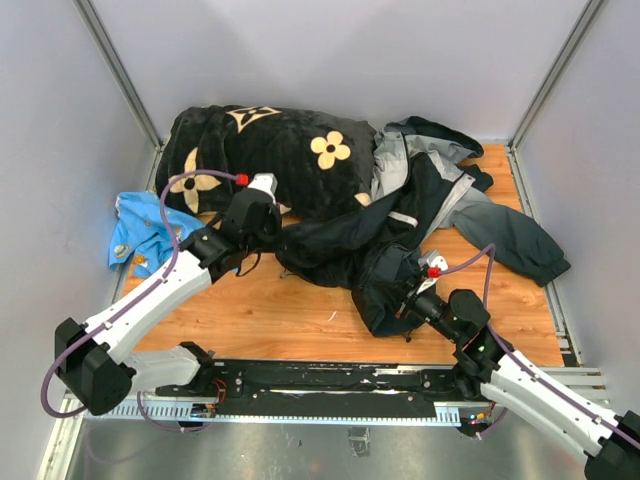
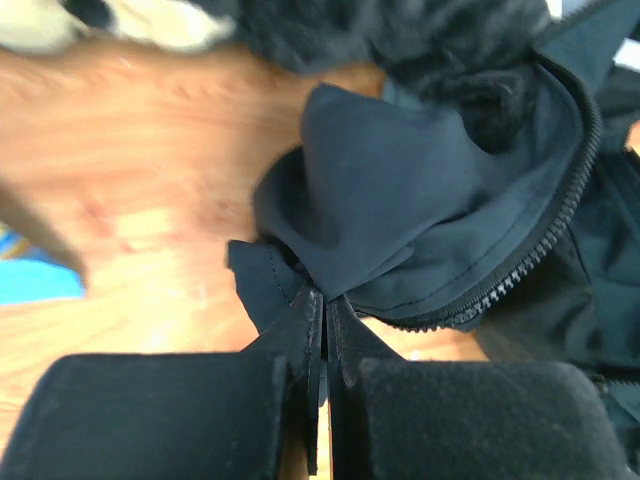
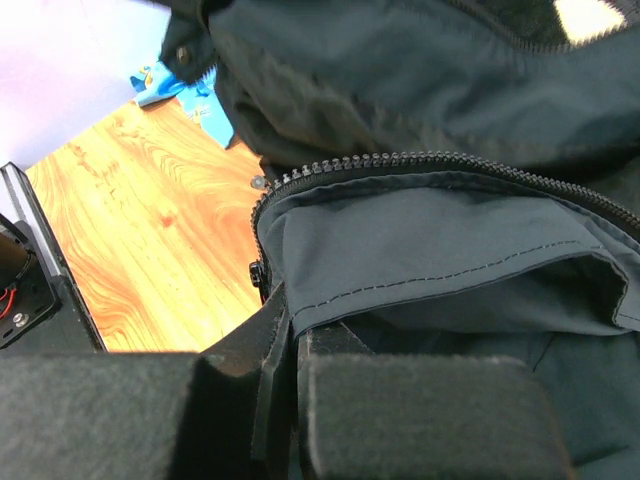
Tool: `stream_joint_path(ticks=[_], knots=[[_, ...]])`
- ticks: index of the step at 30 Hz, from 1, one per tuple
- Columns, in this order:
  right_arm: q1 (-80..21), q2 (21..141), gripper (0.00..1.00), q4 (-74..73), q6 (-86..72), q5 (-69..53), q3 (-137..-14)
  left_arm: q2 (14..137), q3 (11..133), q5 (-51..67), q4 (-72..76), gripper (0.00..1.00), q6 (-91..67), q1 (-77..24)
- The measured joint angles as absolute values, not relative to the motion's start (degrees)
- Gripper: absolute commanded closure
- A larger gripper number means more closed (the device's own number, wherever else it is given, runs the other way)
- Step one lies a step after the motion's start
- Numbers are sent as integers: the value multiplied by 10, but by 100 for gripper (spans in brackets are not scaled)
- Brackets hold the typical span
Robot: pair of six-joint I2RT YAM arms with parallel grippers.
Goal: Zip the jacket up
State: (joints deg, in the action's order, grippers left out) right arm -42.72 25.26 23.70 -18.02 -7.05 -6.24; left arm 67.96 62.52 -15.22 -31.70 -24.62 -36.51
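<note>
Clamps left end effector on a fold of the jacket, right end effector on hem beside the open zipper, toward the near edge of the counter, apparently to tauten the teeth.

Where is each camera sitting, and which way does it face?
Top external: above, behind the bases, looking down at the table, jacket; both arms show.
Left wrist: on its arm, along the left end effector at pinched jacket cloth.
Right wrist: along the right end effector at the zipper.
Shared: both wrist views show the zipper.
</note>
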Motion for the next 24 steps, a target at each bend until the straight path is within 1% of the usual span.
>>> stream_joint_path(ticks=[6, 13, 18, 24], knots=[[-427, 262, 99, 237, -199, -71, -63, 634, 493, -36, -220, 100, -351, -365], [-427, 275, 99, 239, -229, -79, -63, 598, 392, 61, -81, 100, -463, -365], [-427, 308, 99, 247, -259, -101, -79, 578, 317, 84, 14, 100, -527, -372], [-427, 344, 99, 272, -309, -120, -84, 557, 268, 81, 99, 100, -569, -389]])
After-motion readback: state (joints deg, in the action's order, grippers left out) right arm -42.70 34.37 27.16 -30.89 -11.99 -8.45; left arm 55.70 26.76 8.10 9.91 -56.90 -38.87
